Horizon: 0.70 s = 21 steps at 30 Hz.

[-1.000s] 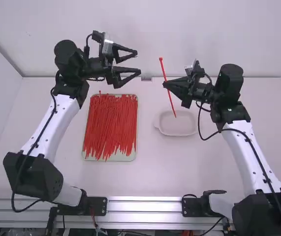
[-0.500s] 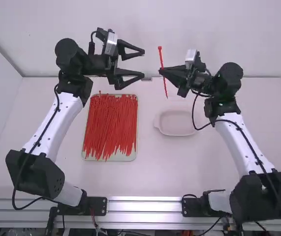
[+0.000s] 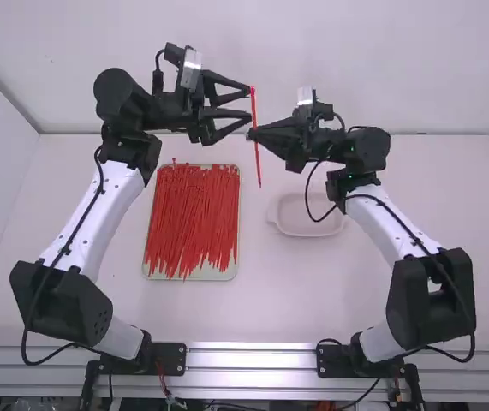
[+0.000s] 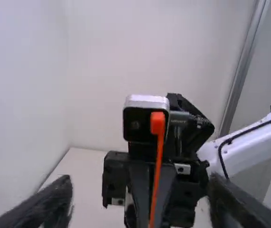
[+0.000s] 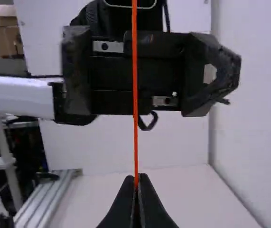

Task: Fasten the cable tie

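Farthest left in the high view, a flat tan tray (image 3: 193, 277) lies on the white table (image 3: 313, 291). It is packed with thin red ties (image 3: 193, 218) laid lengthwise. Above its far end the left gripper (image 3: 248, 109) hangs in the air, its black fingers spread wide, one above the other. At their tips stands the cable tie (image 3: 257, 158), a slim red plastic strap, nearly upright. Its squared head is at the top and its tail hangs free over the table between tray and dish. I cannot tell whether the strap sits inside the open fingers or just beyond them. The right gripper (image 3: 256, 133) pinches the strap partway down, its fingers pressed together on it. Further right, a shallow white dish (image 3: 300, 224) with rounded corners sits on the table, well apart from the tie.

The left wrist view adds the tie's blocky head square-on against the silver-faced camera (image 4: 135, 126) behind the right gripper. The left fingers (image 4: 50, 206) are blurred dark shapes far apart on either side. The right wrist view shows the strap as a straight line rising from the closed fingertips, crossing the left gripper's boxy black body behind it.
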{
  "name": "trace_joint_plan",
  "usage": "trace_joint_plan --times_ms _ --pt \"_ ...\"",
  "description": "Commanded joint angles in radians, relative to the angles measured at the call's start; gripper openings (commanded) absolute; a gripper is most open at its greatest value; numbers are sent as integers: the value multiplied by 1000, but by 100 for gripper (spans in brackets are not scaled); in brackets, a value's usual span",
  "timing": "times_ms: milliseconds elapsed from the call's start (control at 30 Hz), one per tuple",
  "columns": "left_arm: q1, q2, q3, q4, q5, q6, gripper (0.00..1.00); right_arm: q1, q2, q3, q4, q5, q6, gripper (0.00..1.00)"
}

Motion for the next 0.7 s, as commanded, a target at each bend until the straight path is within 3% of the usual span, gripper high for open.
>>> trace_joint_plan --times_ms 0,67,200,400,533,667 --pt "-4 -4 27 18 -8 -35 59 14 1 11 7 1 63 0" --pt "1 -4 27 20 -11 -35 46 23 1 11 3 14 65 0" --pt "0 -5 27 43 -11 -55 30 28 1 11 -4 19 65 0" --pt "6 -4 27 95 -15 -124 21 28 1 11 -3 20 65 0" --pt "-2 -4 27 95 -15 -124 2 32 1 11 -4 16 65 0" --pt "0 -4 27 85 -18 -124 2 32 1 11 -3 13 65 0"
